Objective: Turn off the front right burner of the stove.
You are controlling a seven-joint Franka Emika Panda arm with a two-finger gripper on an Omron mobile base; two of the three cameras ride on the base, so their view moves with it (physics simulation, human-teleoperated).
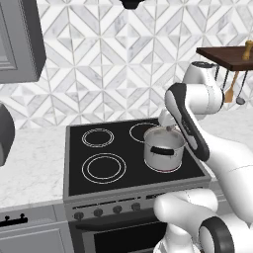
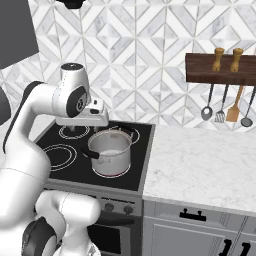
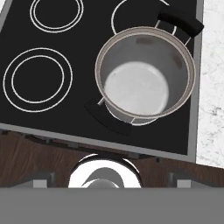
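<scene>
Pincer [image 2: 82, 129] hovers above pot-covered front right burner [image 1: 170, 168].

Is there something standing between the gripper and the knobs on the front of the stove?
Nothing visible blocks that path. The steel pot stands on the front right burner, on the glass top of the stove, behind the row of knobs. The hand hangs above the pot, so the way down to the knobs looks free.

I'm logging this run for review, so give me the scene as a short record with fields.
stove: grey steel range, flat black glass cooktop, four ring burners
front right burner: reddish ring under the pot
pot: steel pot, empty, two black handles
knobs: small dark row along the front
gripper: high above the cooktop, away from the knobs; jaw state unclear
</scene>
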